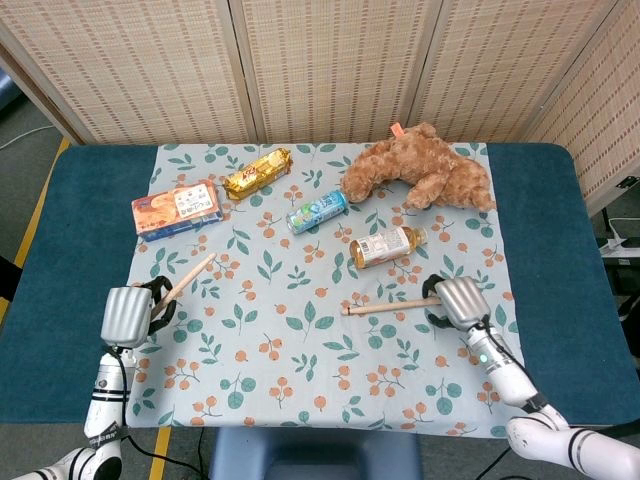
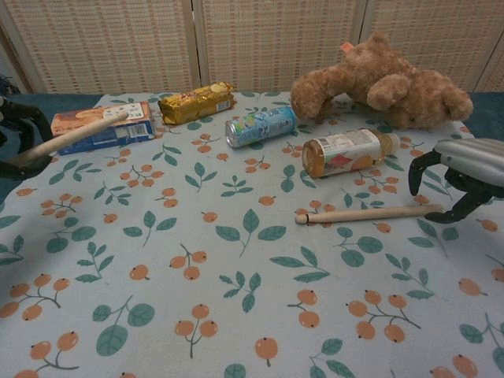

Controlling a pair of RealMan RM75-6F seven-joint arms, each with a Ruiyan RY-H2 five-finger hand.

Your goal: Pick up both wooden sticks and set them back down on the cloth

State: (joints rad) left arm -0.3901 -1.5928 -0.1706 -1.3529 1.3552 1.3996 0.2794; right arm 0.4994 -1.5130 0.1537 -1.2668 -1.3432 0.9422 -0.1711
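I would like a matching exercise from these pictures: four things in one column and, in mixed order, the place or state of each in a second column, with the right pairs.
Things:
1. Wooden stick on the left
2. Wooden stick on the right
3. Brown plush bear
4. Blue-green drink can

Places or states:
A. Lying on its side between the gold snack pack and the bear
B. Flat on the floral cloth, right hand at its end
C. Far right part of the cloth
D. Held, tilted, by the left hand

Pairs: 1-D, 2-B, 3-C, 4-A
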